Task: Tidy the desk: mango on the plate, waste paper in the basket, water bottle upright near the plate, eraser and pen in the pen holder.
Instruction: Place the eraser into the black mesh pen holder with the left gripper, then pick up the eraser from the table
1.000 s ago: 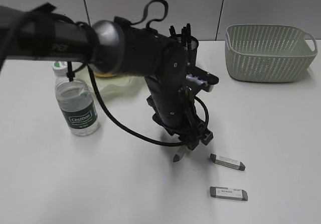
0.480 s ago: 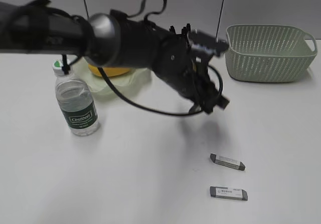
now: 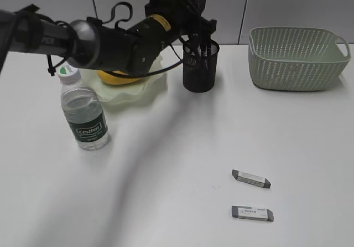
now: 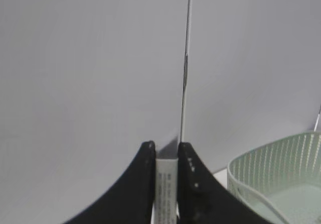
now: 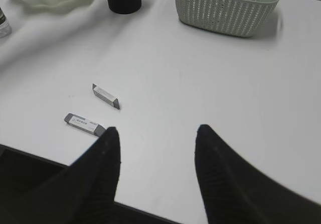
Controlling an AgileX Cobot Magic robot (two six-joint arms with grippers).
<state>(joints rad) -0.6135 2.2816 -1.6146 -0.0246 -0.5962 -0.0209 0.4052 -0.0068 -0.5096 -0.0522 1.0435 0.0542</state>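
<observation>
On the counter: counter white, plain grey wall panels behind.
Erasers: two lying flat, long axes roughly left–right.
Left fingers: clamped on an upright eraser — above pen holder.
Right fingers: spread apart.

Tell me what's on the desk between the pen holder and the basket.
Nothing: in the exterior view the desk between the pen holder and the basket is bare white tabletop.

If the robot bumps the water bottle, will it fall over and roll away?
Maybe. The water bottle stands upright, tall and narrow, so a knock near its cap could tip it. It looks mostly full, which probably steadies it against light bumps. Once down, its round body would likely roll across the smooth desk.
</observation>
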